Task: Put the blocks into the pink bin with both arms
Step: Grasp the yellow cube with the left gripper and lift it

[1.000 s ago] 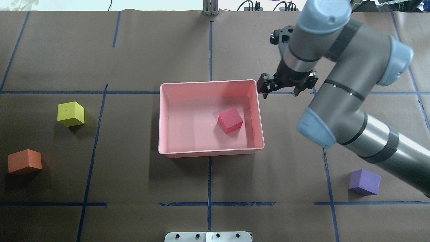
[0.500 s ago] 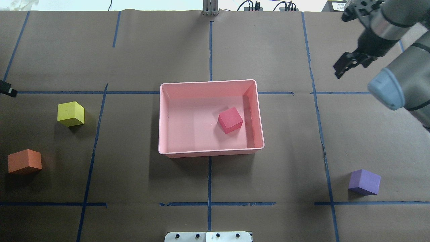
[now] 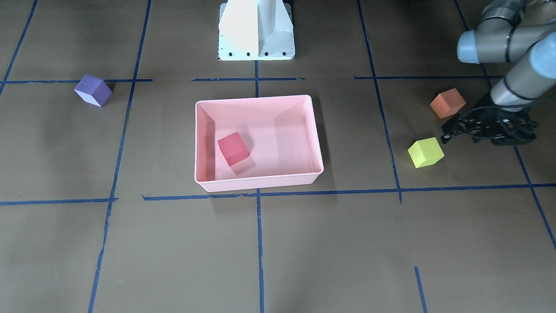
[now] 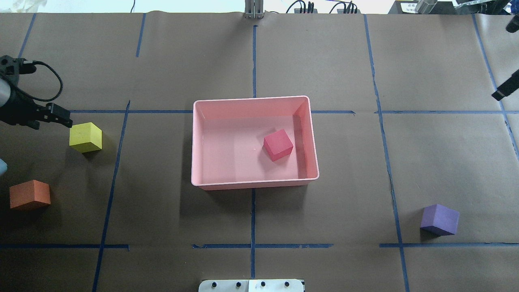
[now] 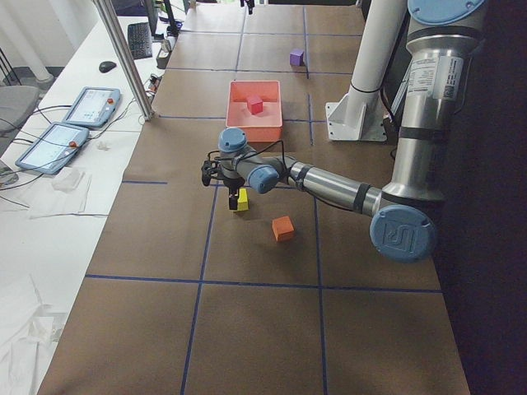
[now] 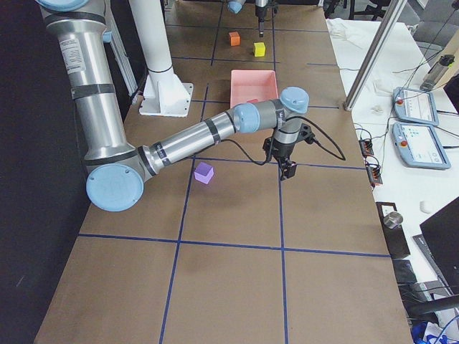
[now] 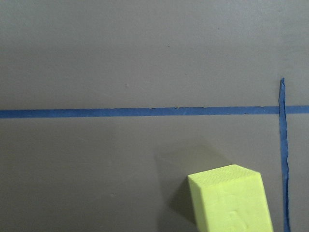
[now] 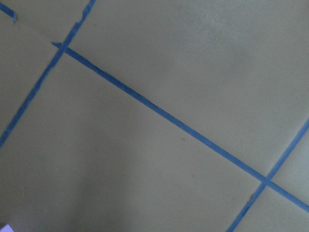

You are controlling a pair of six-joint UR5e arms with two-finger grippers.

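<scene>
The pink bin sits mid-table with the red block inside it; it also shows in the front view. The yellow block and the orange block lie at the left, and the purple block at the near right. My left gripper is open and empty, just left of the yellow block, with one fingertip close to it. The left wrist view shows that block at its lower edge. My right gripper hangs empty at the far right. Only one finger shows overhead, so I cannot tell its state.
The white pedestal base stands at the robot's side of the table. Blue tape lines cross the brown paper. A metal post and tablets stand on the side table beyond the far edge.
The right arm has withdrawn from the bin's far right corner to the view's right edge. The left gripper has come in from the left edge toward the yellow block. No block has moved.
</scene>
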